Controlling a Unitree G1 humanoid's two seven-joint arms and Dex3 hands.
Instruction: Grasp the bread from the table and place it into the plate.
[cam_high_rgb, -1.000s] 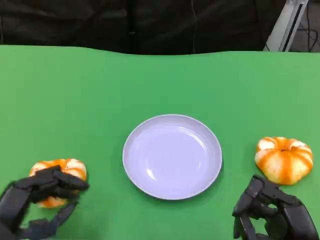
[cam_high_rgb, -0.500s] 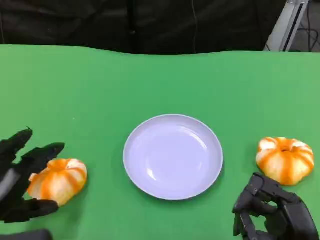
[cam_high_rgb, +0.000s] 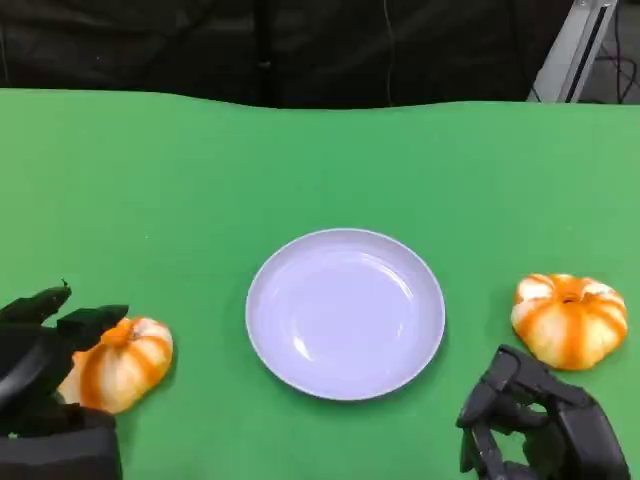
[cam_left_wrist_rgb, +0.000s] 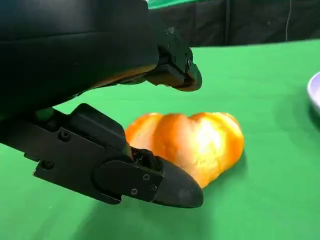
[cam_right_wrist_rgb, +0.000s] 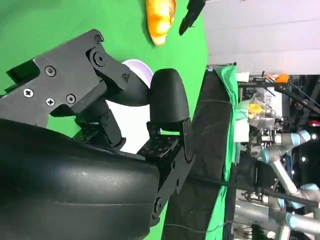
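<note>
Bread (cam_high_rgb: 118, 362) lies on the green table (cam_high_rgb: 200, 180), left of the plate (cam_high_rgb: 345, 312), with the left hand (cam_high_rgb: 45, 375) spread around it, fingers apart and not gripping. Another bread (cam_high_rgb: 568, 320) sits right of the plate, near the right hand (cam_high_rgb: 535, 425), which is curled in, holding nothing.

A green table (cam_high_rgb: 320, 160) fronts dark curtains (cam_high_rgb: 300, 50) and a metal stand (cam_high_rgb: 575, 45).

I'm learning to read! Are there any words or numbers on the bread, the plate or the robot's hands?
No words or numbers can be read.
Orange-and-white pumpkin-shaped bread by the left hand: no text.
The other such bread by the right hand: no text.
Round pale lavender plate: plain.
Black left hand and black right hand: screws, no labels.
</note>
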